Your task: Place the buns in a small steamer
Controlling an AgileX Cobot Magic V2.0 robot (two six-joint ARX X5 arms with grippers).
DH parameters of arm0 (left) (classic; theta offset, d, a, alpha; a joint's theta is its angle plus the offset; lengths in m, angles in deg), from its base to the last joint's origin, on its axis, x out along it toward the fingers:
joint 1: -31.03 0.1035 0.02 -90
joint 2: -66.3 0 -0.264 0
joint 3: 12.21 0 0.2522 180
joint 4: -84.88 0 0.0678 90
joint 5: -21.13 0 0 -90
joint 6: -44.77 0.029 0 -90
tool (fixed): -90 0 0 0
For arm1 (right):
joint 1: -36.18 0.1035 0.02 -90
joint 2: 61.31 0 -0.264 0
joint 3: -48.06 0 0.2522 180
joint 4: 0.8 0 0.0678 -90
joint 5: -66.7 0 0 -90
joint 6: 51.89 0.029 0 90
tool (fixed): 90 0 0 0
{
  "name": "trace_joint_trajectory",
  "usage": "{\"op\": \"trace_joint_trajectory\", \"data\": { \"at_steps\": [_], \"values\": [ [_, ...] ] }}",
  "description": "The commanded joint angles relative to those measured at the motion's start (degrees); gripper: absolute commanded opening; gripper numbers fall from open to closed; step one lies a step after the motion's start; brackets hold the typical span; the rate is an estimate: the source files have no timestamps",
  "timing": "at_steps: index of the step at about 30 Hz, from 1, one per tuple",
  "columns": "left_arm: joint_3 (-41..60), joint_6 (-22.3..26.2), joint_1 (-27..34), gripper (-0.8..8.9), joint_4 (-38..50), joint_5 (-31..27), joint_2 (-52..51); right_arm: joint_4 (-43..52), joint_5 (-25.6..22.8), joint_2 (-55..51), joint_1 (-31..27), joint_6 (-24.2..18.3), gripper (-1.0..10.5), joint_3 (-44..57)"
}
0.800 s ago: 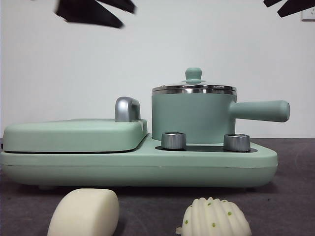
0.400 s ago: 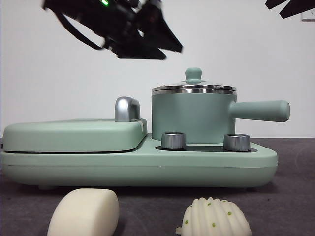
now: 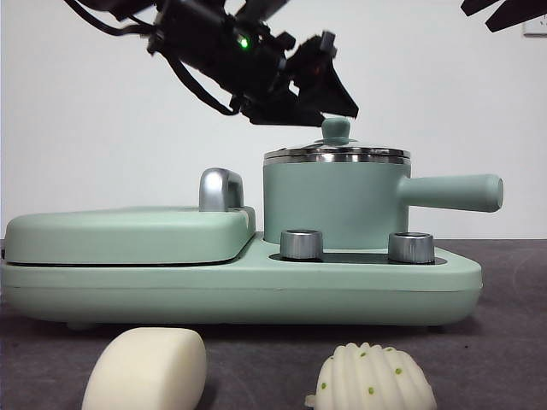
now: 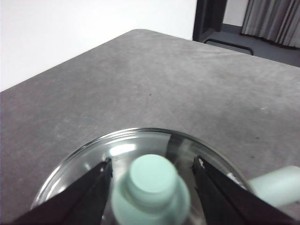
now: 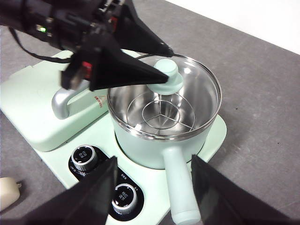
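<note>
Grey table, white wall behind. We see the left hand w/ jaws spread either side of the lid knob on the small steamer; buns lie in front. Step: lid removal. Next: close on knob, lift. Right hand waits, released.

White wall, grey table, curtains.

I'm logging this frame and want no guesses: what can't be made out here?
- Smooth bun and ribbed bun: bottoms cut off by the front view's lower edge.
- Whether the left gripper, open astride the lid knob, touches it: blurred in the left wrist view.
- Dial markings: too small in the right wrist view.
- Right gripper: waiting, open.
</note>
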Motion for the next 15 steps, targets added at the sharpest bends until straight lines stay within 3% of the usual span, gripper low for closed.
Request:
{"op": "trace_joint_trajectory", "data": {
  "at_steps": [1,15],
  "values": [
    [-2.45,-0.07,-0.48,2.81,0.74,-0.55,2.36,0.33,-0.07,0.24,0.22,0.07,2.5,-1.18],
    [-2.56,0.72,-0.44,2.78,0.76,-1.09,3.54,0.20,-0.07,0.24,0.22,0.07,2.5,-1.18]
  ]
}}
